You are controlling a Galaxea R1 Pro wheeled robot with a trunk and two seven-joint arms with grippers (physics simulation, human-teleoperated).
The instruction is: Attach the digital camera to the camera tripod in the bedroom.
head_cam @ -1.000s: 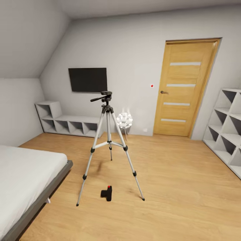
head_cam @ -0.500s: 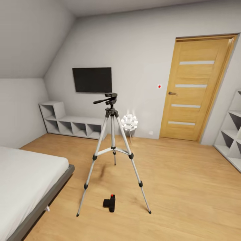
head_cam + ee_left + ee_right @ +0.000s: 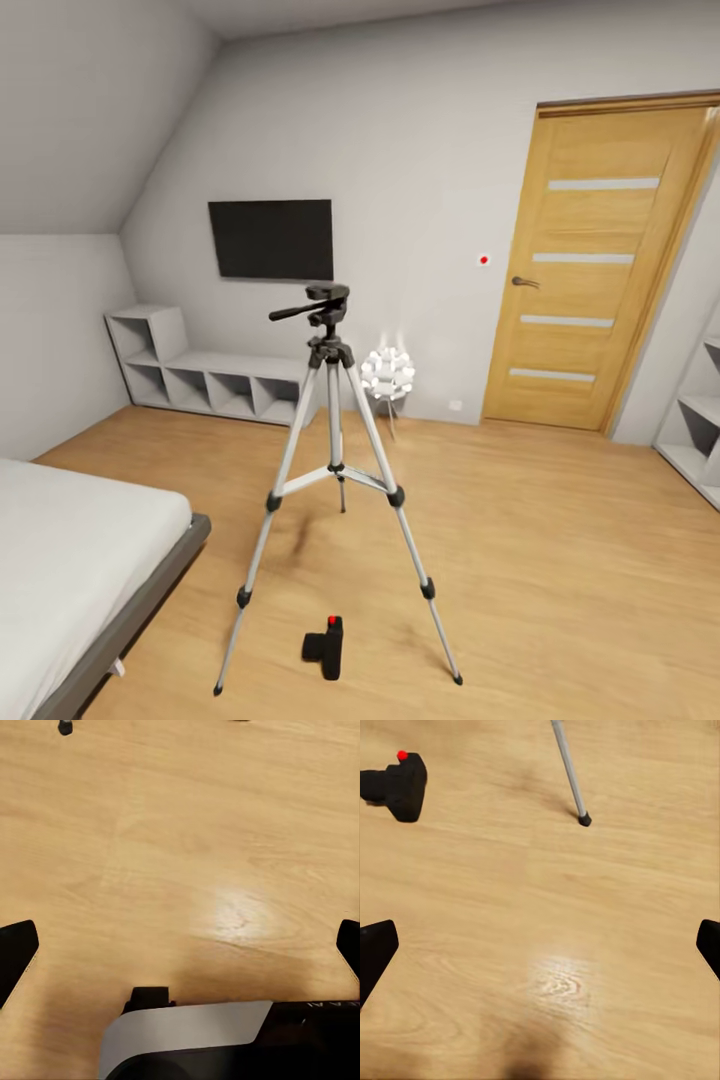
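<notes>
Standing in the bedroom, on the light wood floor [image 3: 560, 560], the camera tripod [image 3: 331, 480] is seen in the head view with its three silver legs spread and its black head at the top, the pan handle pointing toward the side of the bed [image 3: 70, 560]. Behind it are the white wall with a black screen [image 3: 271, 238], a low shelf unit [image 3: 200, 375], a small white lamp [image 3: 387, 372] and a wooden door [image 3: 600, 270].

The digital camera [image 3: 325, 647] lies on the floor between the two front legs of the tripod, near the middle and a little toward the leg on the bed's side. It is not yet attached to the head. Its red button is turned up and toward the far wall.

In the right wrist view the digital camera [image 3: 397, 786] is seen ahead of the right gripper [image 3: 540, 945] and off to one side of its line, with one tripod foot [image 3: 584, 819] ahead on the other side. The fingers [image 3: 375, 949] are spread wide apart and nothing is held between them. In the left wrist view the left gripper [image 3: 180, 945] is also spread wide with nothing in it, over bare floor, and another tripod foot [image 3: 66, 727] shows at the picture's edge.

It is judged that the right arm is the nearer one to the camera. The body appears to lie with its long side across the line of the right fingers, so a sideways shift and a lowering would be needed before closing.
</notes>
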